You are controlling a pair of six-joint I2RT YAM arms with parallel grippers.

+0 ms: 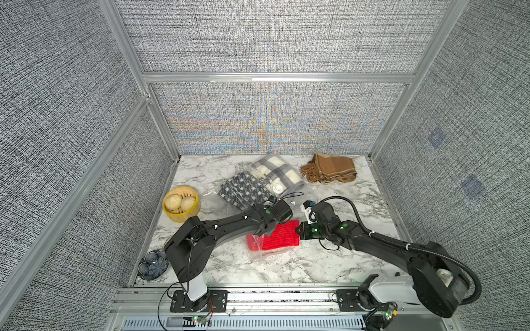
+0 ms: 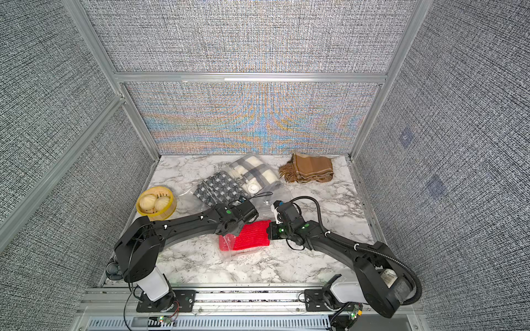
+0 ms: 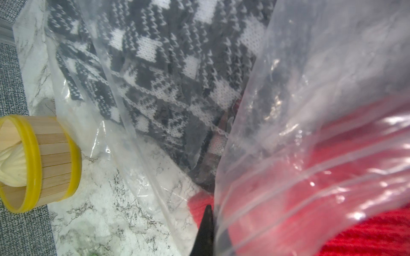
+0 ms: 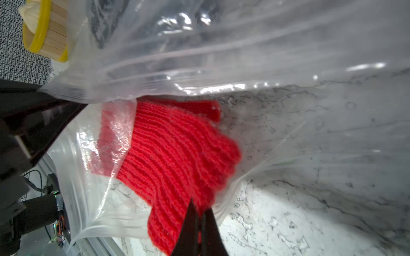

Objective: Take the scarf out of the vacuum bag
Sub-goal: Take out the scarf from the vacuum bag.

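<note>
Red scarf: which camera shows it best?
Right wrist: red scarf large in the frame, partly out of the vacuum bag, right pincer shut on its edge. Both top views show it small, partly under the left arm; left wrist mostly through plastic.

Left end effector [image 3: 210,223] cut off, half behind vacuum bag [image 3: 332,66]; red scarf [image 3: 377,241] blurred.

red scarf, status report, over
Left hand shut on vacuum bag edge. Right hand shut on red scarf. Scarf partly out, plastic over one end.
</note>
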